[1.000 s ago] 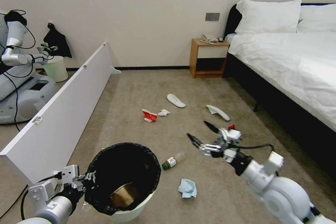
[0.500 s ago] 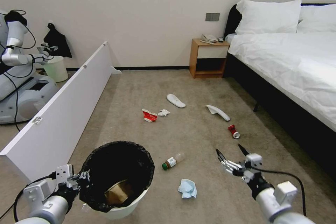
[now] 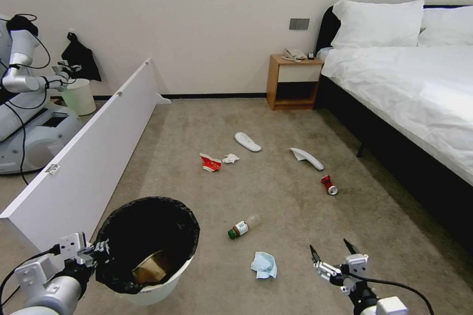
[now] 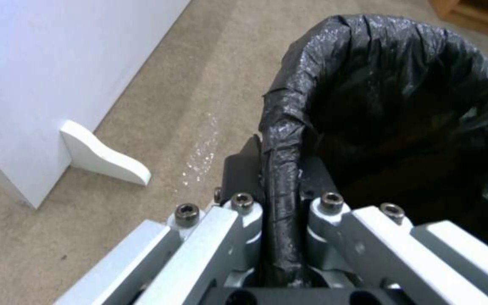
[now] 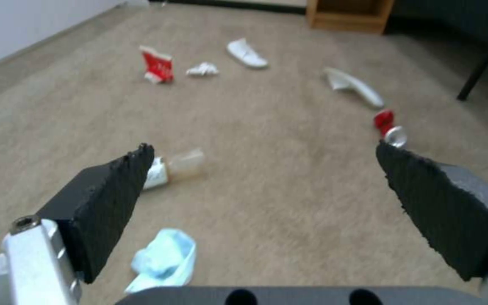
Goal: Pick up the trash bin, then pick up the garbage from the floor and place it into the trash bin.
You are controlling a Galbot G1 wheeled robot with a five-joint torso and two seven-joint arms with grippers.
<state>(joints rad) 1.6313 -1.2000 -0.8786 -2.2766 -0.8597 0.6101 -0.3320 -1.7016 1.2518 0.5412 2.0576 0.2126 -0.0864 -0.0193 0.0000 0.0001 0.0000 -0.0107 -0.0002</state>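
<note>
At the carpet's near-left corner the left gripper (image 3: 101, 251) pinches the trash bin (image 3: 148, 248) rim, a brown bag inside, while the right gripper (image 3: 332, 256) hangs wide open and 7 pieces remain.

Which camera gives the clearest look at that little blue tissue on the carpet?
The head view: the blue tissue lies whole and uncovered on the carpet, between the trash bin and the open right gripper. The right wrist view catches the tissue close up but blurred, its near edge reaching the gripper's body. The left wrist view looks at the bin's rim instead.
</note>
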